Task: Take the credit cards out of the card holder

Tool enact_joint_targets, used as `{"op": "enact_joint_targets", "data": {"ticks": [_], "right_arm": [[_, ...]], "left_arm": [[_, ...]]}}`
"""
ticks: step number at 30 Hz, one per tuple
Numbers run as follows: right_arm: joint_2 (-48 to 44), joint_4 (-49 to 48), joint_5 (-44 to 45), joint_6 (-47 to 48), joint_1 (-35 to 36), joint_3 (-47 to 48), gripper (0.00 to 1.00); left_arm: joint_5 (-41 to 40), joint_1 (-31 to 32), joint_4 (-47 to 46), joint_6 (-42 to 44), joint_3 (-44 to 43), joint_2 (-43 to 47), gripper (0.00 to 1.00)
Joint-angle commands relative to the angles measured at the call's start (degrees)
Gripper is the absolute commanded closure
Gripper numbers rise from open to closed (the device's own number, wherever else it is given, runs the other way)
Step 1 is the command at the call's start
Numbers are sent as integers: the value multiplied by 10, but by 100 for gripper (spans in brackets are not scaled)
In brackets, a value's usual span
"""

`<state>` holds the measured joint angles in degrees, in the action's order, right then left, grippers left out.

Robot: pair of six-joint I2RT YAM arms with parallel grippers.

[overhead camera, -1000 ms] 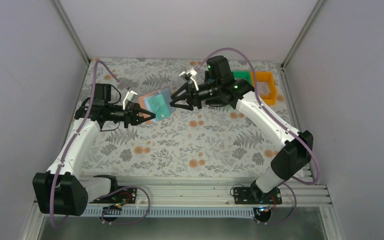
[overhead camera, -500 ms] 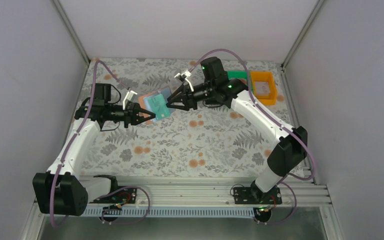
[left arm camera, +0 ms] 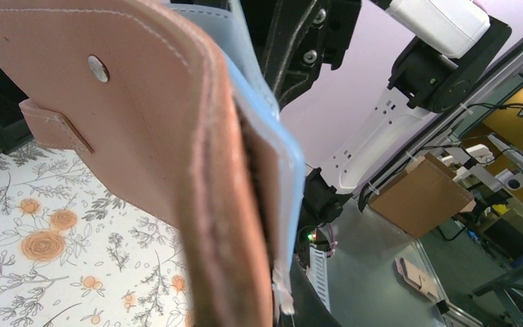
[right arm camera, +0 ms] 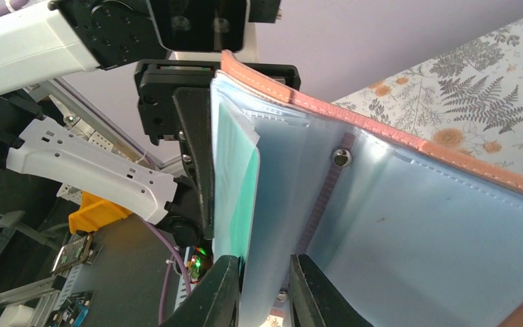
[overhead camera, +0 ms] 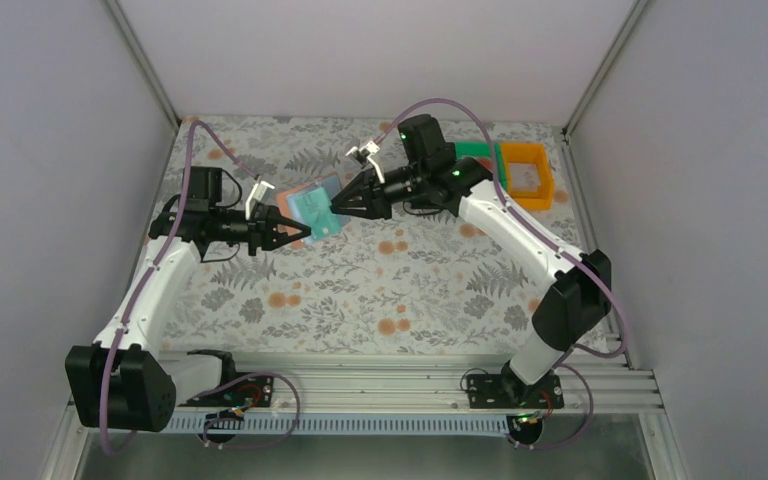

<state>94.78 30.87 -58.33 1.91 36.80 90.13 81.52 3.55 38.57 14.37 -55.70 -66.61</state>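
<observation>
My left gripper (overhead camera: 295, 232) is shut on the card holder (overhead camera: 310, 210) and holds it open above the table. In the left wrist view its salmon-tan outside (left arm camera: 143, 136) fills much of the left half of the frame and hides my own fingers. The right wrist view shows the light blue inside (right arm camera: 408, 225) with a teal credit card (right arm camera: 235, 184) in a pocket leaf. My right gripper (right arm camera: 265, 293) (overhead camera: 338, 205) has come in from the right. Its jaws stand narrow around that leaf and the card's edge, and a gap is left between the right-hand finger and the leaf.
An orange bin (overhead camera: 525, 175) and a green bin (overhead camera: 480, 150) stand at the back right of the flower-patterned table (overhead camera: 410, 290), behind the right arm. Grey walls enclose the table on three sides.
The right gripper has moved left onto the card holder's open edge and its jaws have narrowed around the leaf with the teal card. The left arm and the holder have stayed still.
</observation>
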Motion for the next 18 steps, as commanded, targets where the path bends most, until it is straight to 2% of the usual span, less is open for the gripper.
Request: {"op": "enact_joint_targets", "data": {"ticks": [1, 8, 10, 13, 18], "right_arm": [[26, -16, 2, -6, 12, 10, 78], [31, -18, -14, -2, 23, 19, 78], [28, -24, -35, -3, 25, 16, 82], [22, -22, -50, 1, 25, 13, 95], [9, -11, -41, 2, 23, 2, 96]], "left_arm": [[28, 2, -9, 19, -4, 7, 98], [29, 2, -6, 22, -5, 8, 98], [29, 3, -6, 22, -4, 8, 98], [29, 2, -6, 22, -6, 9, 98], [28, 2, 9, 36, -10, 12, 97]]}}
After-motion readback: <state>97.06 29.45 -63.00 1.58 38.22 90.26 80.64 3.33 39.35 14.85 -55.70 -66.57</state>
